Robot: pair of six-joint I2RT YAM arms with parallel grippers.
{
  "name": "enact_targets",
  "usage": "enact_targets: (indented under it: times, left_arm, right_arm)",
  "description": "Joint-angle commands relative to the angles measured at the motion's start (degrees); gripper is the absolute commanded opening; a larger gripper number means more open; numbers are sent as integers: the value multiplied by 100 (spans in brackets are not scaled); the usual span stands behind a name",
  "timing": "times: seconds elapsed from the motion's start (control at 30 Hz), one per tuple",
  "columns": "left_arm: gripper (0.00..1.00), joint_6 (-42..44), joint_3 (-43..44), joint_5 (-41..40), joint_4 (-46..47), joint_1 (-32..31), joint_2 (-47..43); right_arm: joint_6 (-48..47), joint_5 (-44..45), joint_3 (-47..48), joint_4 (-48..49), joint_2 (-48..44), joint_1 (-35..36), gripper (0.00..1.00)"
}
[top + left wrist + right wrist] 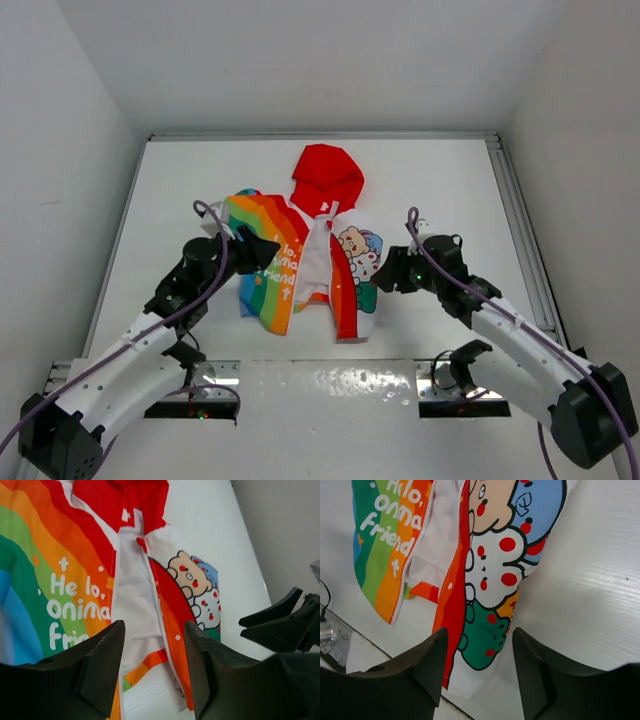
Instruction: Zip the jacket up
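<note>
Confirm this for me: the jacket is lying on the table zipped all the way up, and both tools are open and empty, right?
Not quite. The jacket is unzipped: the left wrist view shows its front edges apart with white lining between them. The rest holds: it lies on the table, and the left tool and right tool are both open and empty.
</note>
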Motion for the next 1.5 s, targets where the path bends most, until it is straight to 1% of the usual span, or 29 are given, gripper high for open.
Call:
enact_targets:
  times: [0.0, 0.03, 0.07, 0.1, 0.13, 0.17, 0.2, 0.23, 0.27, 0.3, 0.33, 0.37, 0.4, 0.43, 0.47, 0.5, 0.53, 0.6, 0.67, 0.77, 0.83, 0.9, 0.93, 1.0, 1.1, 1.13, 1.27, 1.37, 1.47]
  left_arm:
    - [48, 385, 186, 330, -320, -40, 121]
    - [47, 411, 256, 383, -468, -49, 191]
    - [43, 446, 318, 506, -705, -49, 262]
    - [25, 560, 310, 594, -716, -58, 245]
    - [18, 587, 249, 673, -655, -84, 192]
    - [14, 605, 213, 613, -628, -136, 122]
    - [6, 640, 274, 543, -706, -346, 130]
    - [2, 666, 379, 359, -1099, -539, 174]
    - [0, 632, 476, -295, -1277, -794, 270]
    - [0, 562, 503, -737, -1383, -1475, 332]
    - [0, 456, 555, -1228, -1671, -1856, 437]
    - [0, 177, 634, -2069, -1874, -2199, 777]
    - [0, 0, 931, -2434, -2120, -2837, 990]
    - [0, -254, 1082, -2829, -2740, -3148, 1201]
    - [0, -752, 1248, -3468, -3007, -3421, 1525]
    - [0, -958, 1267, -3666, -3201, -3798, 1624]
    - [0, -1151, 1250, -3781, -3456, -3915, 1772]
    - [5, -1363, 1154, -3625, -3545, -4065, 1922]
    - [10, -1652, 1066, -3606, -3590, -4301, 1993]
    - [12, -1715, 1013, -3457, -3423, -4364, 2213]
    - [14, -1881, 1057, -3561, -3607, -4382, 2441]
    - [23, -1953, 1013, -3641, -3599, -4435, 2547]
    - [29, -1935, 891, -3659, -3512, -4435, 2626]
    - [33, -1918, 881, -3685, -3388, -4435, 2828]
    - [35, -1953, 881, -3694, -3336, -4435, 3170]
    - [35, -1953, 864, -3677, -3300, -4435, 3241]
    - [36, -1988, 793, -3615, -3116, -4435, 3531]
    - [37, -1953, 626, -3650, -2765, -4426, 3637]
    - [35, -2058, 591, -3720, -2633, -4417, 3795]
  right_arm:
    - [-86, -323, 271, 98, 35, 63, 53]
    - [-77, -323, 253, 107, 9, 81, 50]
    - [-77, -323, 236, 98, 8, 81, 35]
    - [-112, -314, 262, 46, 8, 116, 26]
    - [-130, -305, 279, 2, 34, 142, 15]
    - [-121, -288, 323, -60, 43, 177, 0]
    - [-113, -262, 341, -51, 70, 273, 0]
    - [-113, -244, 376, -43, 105, 353, 0]
    - [-156, -209, 516, -86, 218, 441, 0]
    - [-191, 52, 613, -139, 289, 755, 0]
    - [-235, 290, 718, -209, 368, 958, 0]
    - [-357, 579, 989, -453, 517, 1169, 0]
    - [-402, 904, 1113, -577, 570, 1528, 0]
    - [-429, 1343, 1210, -674, 597, 1653, 0]
    - [-464, 1417, 1307, -815, 580, 1724, 0]
    - [-455, 1443, 1308, -877, 527, 1777, 0]
    - [-429, 1513, 1256, -912, 449, 1795, 0]
    - [-298, 1654, 888, -799, 193, 1786, 0]
    - [-218, 1637, 572, -702, 210, 1786, 0]
    - [-174, 1383, 482, -658, 324, 1795, 0]
    - [-156, 1391, 403, -562, 255, 1795, 0]
    - [-174, 1391, 376, -535, 167, 1795, 0]
    - [-191, 1356, 368, -543, 149, 1795, 0]
    - [-130, 1286, 333, -509, 193, 1795, 3]
    - [-104, 1048, 254, -325, 280, 1795, 12]
    - [-86, 1048, 227, -315, 324, 1795, 18]
    - [-42, 838, 174, -201, 333, 1795, 31]
    - [-69, 741, 218, -192, 342, 1812, 35]
    - [-42, 679, 236, -166, 360, 1804, 35]
